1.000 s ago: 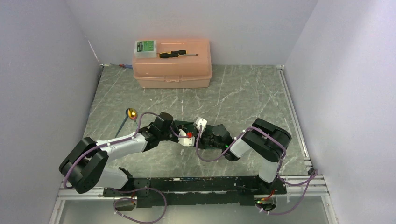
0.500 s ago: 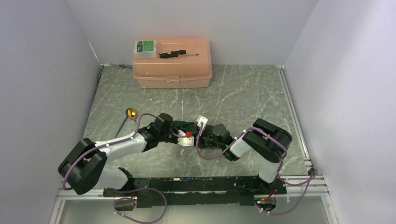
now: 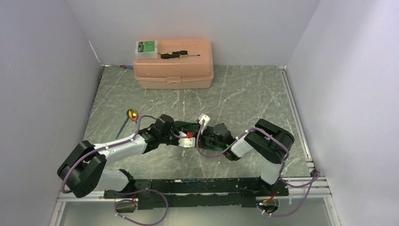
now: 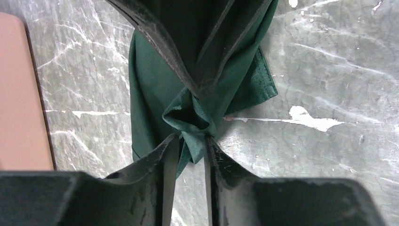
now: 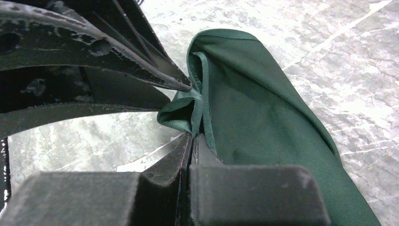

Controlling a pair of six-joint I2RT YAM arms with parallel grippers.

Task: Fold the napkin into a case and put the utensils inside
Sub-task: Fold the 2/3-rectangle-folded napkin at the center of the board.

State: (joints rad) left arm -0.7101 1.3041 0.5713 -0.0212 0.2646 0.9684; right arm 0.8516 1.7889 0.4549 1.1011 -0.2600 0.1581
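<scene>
A: Looking for the napkin [image 4: 150,80]. Where?
B: Middle of the worktop [image 3: 244,94], toward the near side, bunched between the left claw [image 4: 190,137] and the right claw [image 5: 192,136].

A: Held by the left claw?
B: No, a puckered fold of the dark green cloth sits loosely between both fingertips [image 4: 157,153], with a narrow gap there.

A: Same with the right claw?
B: Pressed tight together on a hemmed edge of the napkin, tip to tip with the left claw, nearly touching it.

A: Spread flat or crumpled?
B: Folded over loosely, trailing away from the pinch in 1 long rounded lobe. Cannot tell whether lifted off the stone or resting on it.

A: And the utensils [image 3: 133,114]?
B: Able to make out only 1 for sure: a gold-headed spoon [image 3: 133,114] lying on the worktop to the left, thin handle angled toward the near-left corner, well apart from the napkin.

A: Anything at the back?
B: By the far wall, a peach plastic box [image 3: 174,75], lid down, carrying a black-handled screwdriver [image 3: 179,54] and a small green-labelled case [image 3: 146,48].
</scene>
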